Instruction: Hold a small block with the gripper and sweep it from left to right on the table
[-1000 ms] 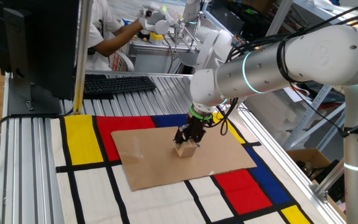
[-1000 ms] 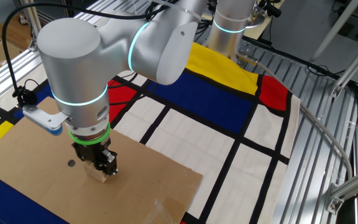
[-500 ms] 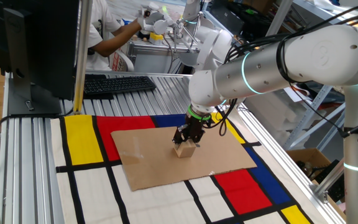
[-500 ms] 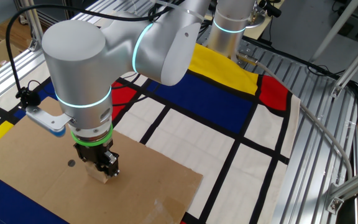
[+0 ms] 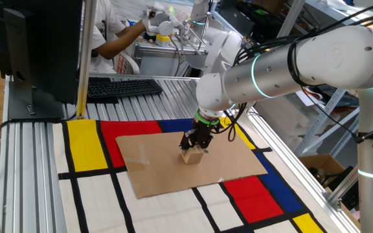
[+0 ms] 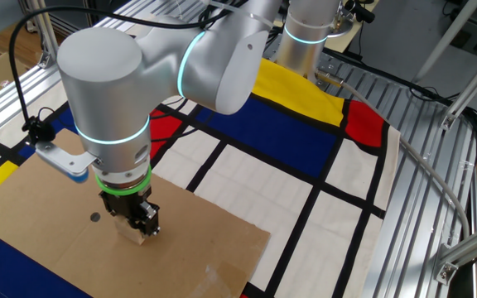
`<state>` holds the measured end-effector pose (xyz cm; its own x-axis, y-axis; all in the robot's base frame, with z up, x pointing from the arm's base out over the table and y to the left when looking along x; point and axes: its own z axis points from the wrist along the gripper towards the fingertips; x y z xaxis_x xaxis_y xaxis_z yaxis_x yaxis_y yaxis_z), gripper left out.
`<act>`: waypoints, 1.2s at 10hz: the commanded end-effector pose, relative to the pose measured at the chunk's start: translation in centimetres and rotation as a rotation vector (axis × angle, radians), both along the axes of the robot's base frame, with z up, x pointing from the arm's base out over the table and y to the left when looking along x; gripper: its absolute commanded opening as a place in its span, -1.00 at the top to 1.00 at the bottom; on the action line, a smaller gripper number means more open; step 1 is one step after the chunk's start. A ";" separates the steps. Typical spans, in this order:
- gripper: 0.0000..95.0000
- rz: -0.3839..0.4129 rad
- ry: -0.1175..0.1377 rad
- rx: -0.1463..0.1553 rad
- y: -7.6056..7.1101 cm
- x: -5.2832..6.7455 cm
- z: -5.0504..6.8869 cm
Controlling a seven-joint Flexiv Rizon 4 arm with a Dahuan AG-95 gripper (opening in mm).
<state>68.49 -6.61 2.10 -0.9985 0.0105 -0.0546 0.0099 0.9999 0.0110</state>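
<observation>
Tan wood shows just below the black fingers: the small block (image 5: 192, 156) sits on the cardboard sheet (image 5: 154, 169), roughly at its middle in one fixed view, and the gripper (image 5: 195, 146) is closed down onto it from above, jaws narrowed to about the block's width. The block's underside appears to touch the cardboard, though neither camera shows that contact line cleanly.

The main risk I see is friction. If the arm presses too hard while dragging, the block may catch on the cardboard and twist out of the fingers, or the loose sheet itself could slide across the mat (image 5: 86, 144) rather than letting the block glide. Too little downward pressure and the block would lift clear, so it would be carried rather than swept. A shallow pinch near the block's top edge would make either slip more likely; how deep the fingers reach I cannot tell.

One fixed view gives the wider layout: the sheet's right edge, the keyboard (image 5: 123, 87) at the far side of the table (image 5: 24, 188), and plenty of cardboard to the block's right. The other fixed view looks down past the thick wrist with its green ring (image 6: 122, 185), showing the block (image 6: 137, 236) peeking beneath the gripper (image 6: 141, 222), a small dark dot (image 6: 95, 218) on the sheet, and the sheet's near corner close by.
</observation>
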 end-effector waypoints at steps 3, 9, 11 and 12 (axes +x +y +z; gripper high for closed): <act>1.00 -0.012 0.001 -0.001 0.3 0.0 0.0; 1.00 -0.025 0.001 0.000 0.7 -0.1 0.0; 1.00 -0.028 0.000 0.002 0.9 -0.2 0.0; 1.00 -0.029 -0.003 0.003 0.9 -0.2 0.0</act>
<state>68.26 -5.63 2.11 -0.9976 0.0396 -0.0569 0.0388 0.9991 0.0142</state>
